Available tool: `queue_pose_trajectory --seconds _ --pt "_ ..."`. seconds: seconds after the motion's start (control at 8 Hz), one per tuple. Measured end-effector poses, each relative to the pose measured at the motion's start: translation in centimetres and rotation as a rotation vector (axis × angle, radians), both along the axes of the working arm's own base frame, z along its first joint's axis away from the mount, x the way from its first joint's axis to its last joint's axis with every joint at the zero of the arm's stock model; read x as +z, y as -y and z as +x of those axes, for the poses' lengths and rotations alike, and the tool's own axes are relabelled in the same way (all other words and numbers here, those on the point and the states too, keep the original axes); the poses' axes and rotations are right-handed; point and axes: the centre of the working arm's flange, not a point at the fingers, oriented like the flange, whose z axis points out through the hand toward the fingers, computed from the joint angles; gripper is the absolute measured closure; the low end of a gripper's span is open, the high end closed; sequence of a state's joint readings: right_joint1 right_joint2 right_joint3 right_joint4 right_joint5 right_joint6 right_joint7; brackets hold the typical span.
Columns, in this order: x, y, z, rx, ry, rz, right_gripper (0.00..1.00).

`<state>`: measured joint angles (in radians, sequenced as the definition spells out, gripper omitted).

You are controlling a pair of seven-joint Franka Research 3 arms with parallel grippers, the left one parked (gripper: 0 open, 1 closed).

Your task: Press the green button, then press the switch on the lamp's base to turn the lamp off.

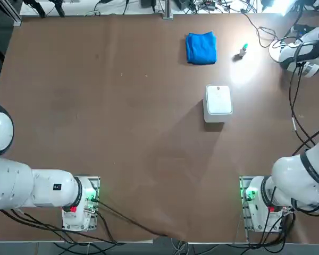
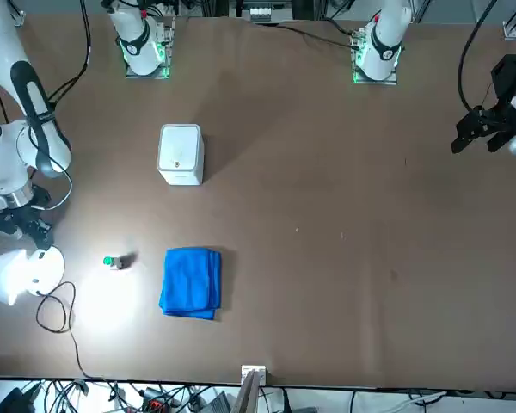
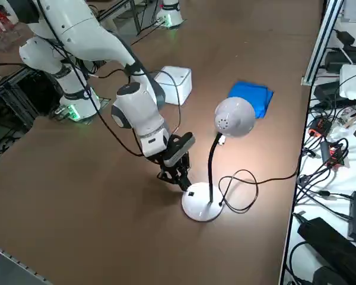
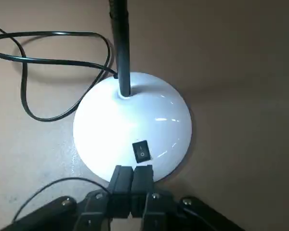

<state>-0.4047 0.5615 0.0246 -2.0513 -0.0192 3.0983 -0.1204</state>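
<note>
The lamp (image 3: 234,117) is lit and throws a bright pool on the table. Its round white base (image 4: 132,120) carries a small black rocker switch (image 4: 141,150), and the black stem (image 4: 120,48) rises from the base's middle. My right gripper (image 4: 132,169) is shut with nothing held. Its tips hang over the rim of the base, just short of the switch. From the side, the gripper (image 3: 181,178) points down beside the base (image 3: 200,205). The green button (image 1: 243,49) stands apart on the table, near the blue cloth (image 1: 201,48).
A white rounded-square box (image 1: 218,101) sits mid-table. The lamp's black cord (image 4: 33,72) loops on the table beside the base. Cables and electronics (image 3: 338,119) crowd the shelf past the table's edge.
</note>
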Motion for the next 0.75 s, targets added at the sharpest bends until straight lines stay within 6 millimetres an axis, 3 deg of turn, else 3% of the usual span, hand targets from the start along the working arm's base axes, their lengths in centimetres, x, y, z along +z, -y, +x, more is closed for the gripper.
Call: queue_pose_trajectory --seconds 0.75 --pt "0.67 0.09 0.57 -0.004 0.019 -0.003 0.99"
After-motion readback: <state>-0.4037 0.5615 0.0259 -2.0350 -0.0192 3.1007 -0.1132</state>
